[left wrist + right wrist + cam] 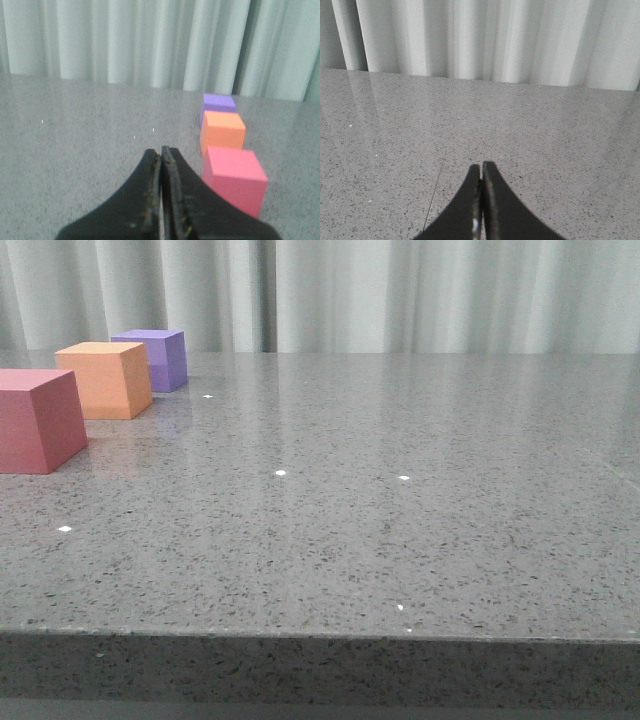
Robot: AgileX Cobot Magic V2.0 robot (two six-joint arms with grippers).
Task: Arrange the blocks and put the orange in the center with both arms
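At the surface's [400,540] far left, orange block [104,379] centred between purple block [155,358] and pink block [36,419], row seemingly arranged; left gripper [161,150] and right gripper [481,166] jaws together, empty.

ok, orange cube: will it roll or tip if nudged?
The orange cube probably slides, not rolls: flat faces, sharp edges. Tipping seems unlikely, since it's as wide as tall. The glossy table may let it skid easily.

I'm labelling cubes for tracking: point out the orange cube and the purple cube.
orange cube [100,390]: front view, on its front face.
purple cube [170,360]: front view, on its right-hand face.
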